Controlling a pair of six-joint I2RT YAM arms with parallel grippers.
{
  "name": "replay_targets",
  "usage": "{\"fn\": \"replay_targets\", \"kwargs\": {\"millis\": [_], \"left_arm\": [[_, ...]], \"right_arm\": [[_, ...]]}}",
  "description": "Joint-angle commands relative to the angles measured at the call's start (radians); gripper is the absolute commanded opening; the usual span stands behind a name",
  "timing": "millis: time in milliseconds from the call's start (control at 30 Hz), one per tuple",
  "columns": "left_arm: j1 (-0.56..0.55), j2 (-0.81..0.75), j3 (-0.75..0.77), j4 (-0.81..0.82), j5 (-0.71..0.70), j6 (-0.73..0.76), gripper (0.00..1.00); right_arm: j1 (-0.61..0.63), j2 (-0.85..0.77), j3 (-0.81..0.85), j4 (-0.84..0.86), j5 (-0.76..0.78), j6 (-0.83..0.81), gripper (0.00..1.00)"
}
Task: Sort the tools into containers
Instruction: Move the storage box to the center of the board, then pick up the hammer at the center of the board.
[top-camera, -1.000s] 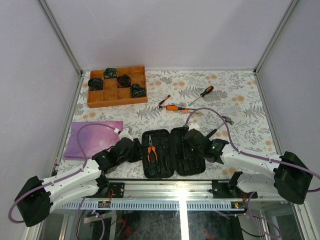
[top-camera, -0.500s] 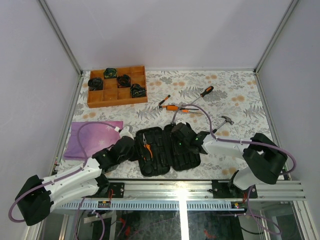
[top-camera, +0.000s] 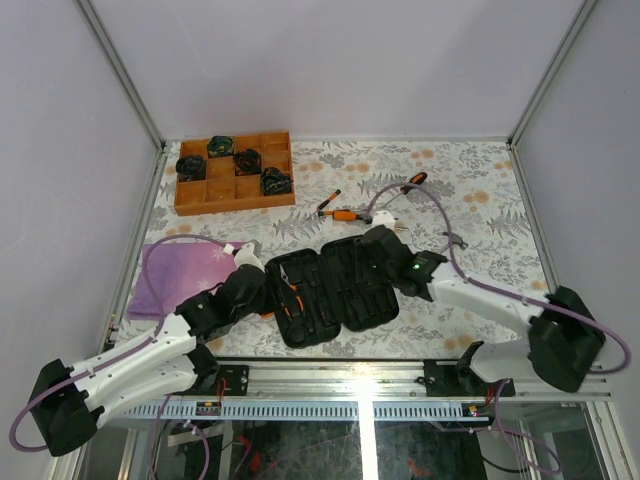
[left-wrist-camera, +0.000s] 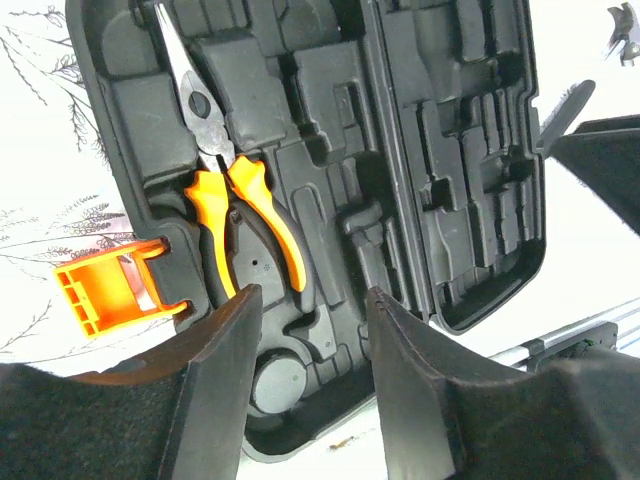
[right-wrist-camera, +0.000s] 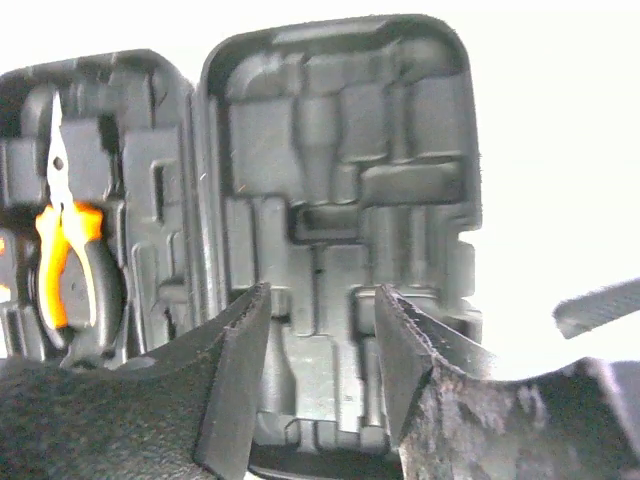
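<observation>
Pliers with orange handles (left-wrist-camera: 225, 190) lie slotted in the left half of the open black hard case (top-camera: 365, 300); screwdrivers (top-camera: 345, 214) wait on the far bench (top-camera: 480, 200). My left fingers (left-wrist-camera: 215, 380) and right fingers (right-wrist-camera: 235, 380) hover spread and empty above it

- The table (top-camera: 480, 200) is covered in a pale sheet printed with grey leaves and orange flowers, filling the middle of the frame.
- A brown wooden compartment tray (top-camera: 235, 205) sits on it at the upper left.
- A purple cloth (top-camera: 180, 272) lies flat at the left edge, below the tray.
- A black tool case (top-camera: 340, 300) lies open at lower centre, just right of the cloth.
- Three screwdrivers lie above the case: an orange-handled one (top-camera: 343, 214), a smaller one (top-camera: 328, 201) beside it, and a black-and-orange one (top-camera: 412, 182) further right.
</observation>
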Motion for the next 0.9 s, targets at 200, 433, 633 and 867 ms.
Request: {"fn": "replay_targets", "kwargs": {"millis": [200, 433, 633, 867], "left_arm": [[-0.007, -0.013, 0.137, -0.133, -0.05, 0.073, 0.52], [-0.007, 0.056, 0.321, -0.259, -0.05, 0.223, 0.57], [-0.008, 0.083, 0.386, -0.307, -0.087, 0.31, 0.58], [-0.009, 0.08, 0.368, -0.3, -0.106, 0.288, 0.58]], "right_arm": [[-0.222, -0.314, -0.14, -0.165, 0.319, 0.093, 0.65], [-0.347, -0.215, -0.141, -0.17, 0.282, 0.172, 0.76], [-0.384, -0.029, -0.079, -0.182, 0.243, 0.283, 0.77], [-0.391, 0.159, 0.005, -0.23, 0.23, 0.317, 0.77]]}}
